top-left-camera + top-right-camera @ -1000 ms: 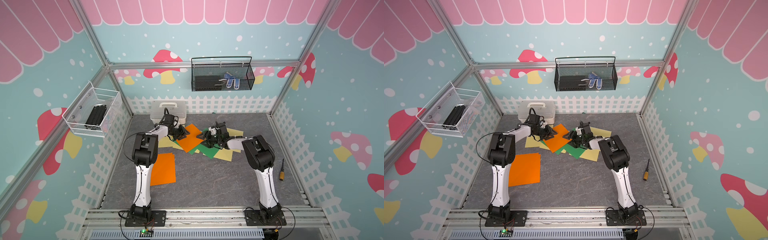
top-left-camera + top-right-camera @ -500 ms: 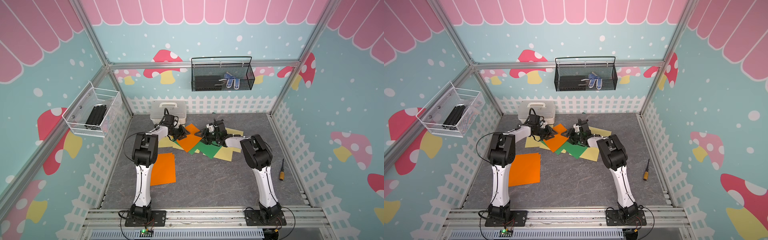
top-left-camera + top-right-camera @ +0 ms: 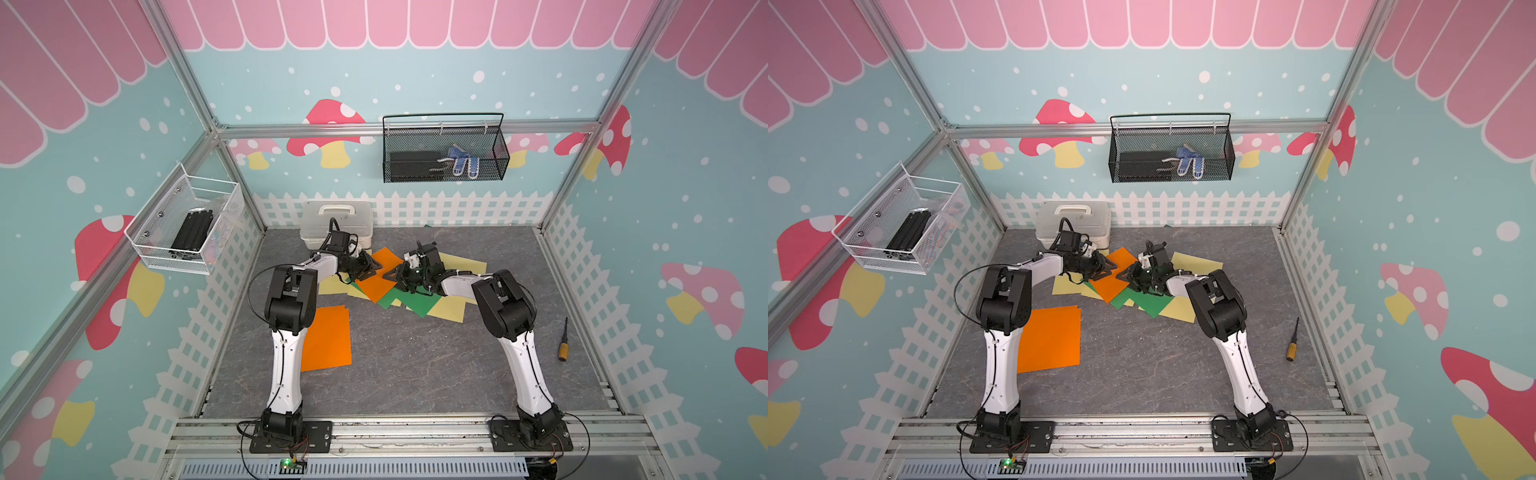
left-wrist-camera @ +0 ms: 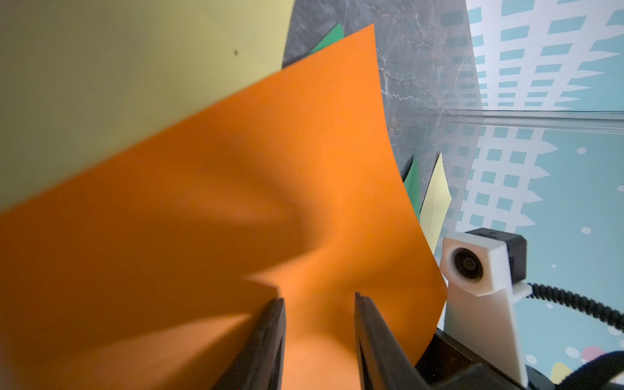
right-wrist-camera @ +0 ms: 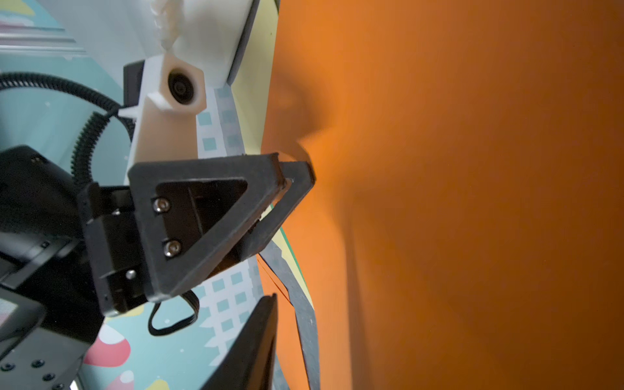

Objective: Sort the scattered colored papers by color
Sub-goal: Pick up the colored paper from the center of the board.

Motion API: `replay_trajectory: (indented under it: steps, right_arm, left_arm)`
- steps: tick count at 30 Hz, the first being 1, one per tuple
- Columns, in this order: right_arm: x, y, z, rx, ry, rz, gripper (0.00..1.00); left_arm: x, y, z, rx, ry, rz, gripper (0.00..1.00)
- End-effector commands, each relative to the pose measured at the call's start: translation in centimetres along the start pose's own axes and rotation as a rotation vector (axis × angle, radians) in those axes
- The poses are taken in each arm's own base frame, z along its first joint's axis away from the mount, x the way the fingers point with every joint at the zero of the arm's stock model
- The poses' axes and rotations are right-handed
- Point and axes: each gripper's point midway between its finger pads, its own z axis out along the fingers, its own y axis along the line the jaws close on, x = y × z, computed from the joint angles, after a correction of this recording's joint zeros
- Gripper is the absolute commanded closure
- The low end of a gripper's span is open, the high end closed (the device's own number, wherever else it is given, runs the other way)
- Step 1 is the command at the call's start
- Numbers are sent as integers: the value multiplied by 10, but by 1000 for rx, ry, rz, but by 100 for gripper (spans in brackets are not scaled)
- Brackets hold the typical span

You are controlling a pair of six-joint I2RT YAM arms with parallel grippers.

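The colored papers lie overlapped at the back of the table: an orange sheet (image 3: 380,276) (image 3: 1115,274) on top of green sheets (image 3: 417,303) and pale yellow ones (image 3: 461,266). My left gripper (image 3: 372,266) (image 4: 317,300) is open, its tips pressing on the orange sheet (image 4: 236,202), which buckles there. My right gripper (image 3: 390,275) (image 5: 283,300) is at the opposite edge of that sheet (image 5: 472,202). One of its fingers (image 5: 263,337) shows beside the edge; the paper hides the other. A separate orange sheet (image 3: 328,336) lies flat at the front left.
A white lidded box (image 3: 336,214) stands against the back fence just behind the left gripper. A screwdriver (image 3: 563,340) lies near the right fence. A black wire basket (image 3: 444,153) and a white one (image 3: 187,224) hang on the walls.
My right gripper has moved left to the edge of the orange sheet, close to the left gripper, and its jaws have narrowed. The left arm has stayed where it was.
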Motion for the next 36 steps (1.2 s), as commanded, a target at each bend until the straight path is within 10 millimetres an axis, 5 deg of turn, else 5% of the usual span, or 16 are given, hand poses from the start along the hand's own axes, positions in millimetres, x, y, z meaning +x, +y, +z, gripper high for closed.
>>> replay_trajectory:
  steps: [1,5,11,20,27,32,36]
  right_arm:
    - [0,1,3,8,3,-1,82]
    - [5,2,3,17,36,-24,99]
    - [27,9,-22,77,139,-121,100]
    - [84,35,-120,257,274,-431,100]
    - [124,79,-192,235,296,-607,100]
    - [144,95,-222,190,294,-648,100]
    - [151,99,-233,192,292,-659,100]
  left_arm:
    - [19,24,13,-56,44,-56,61]
    - [13,1,2,10,26,15,60]
    - [5,-39,-30,104,-12,150,57]
    - [4,-70,-80,224,-92,265,56]
    - [26,-101,-109,474,-128,310,61]
    - [43,-135,-150,766,-181,349,64]
    - [37,-132,-168,844,-225,321,64]
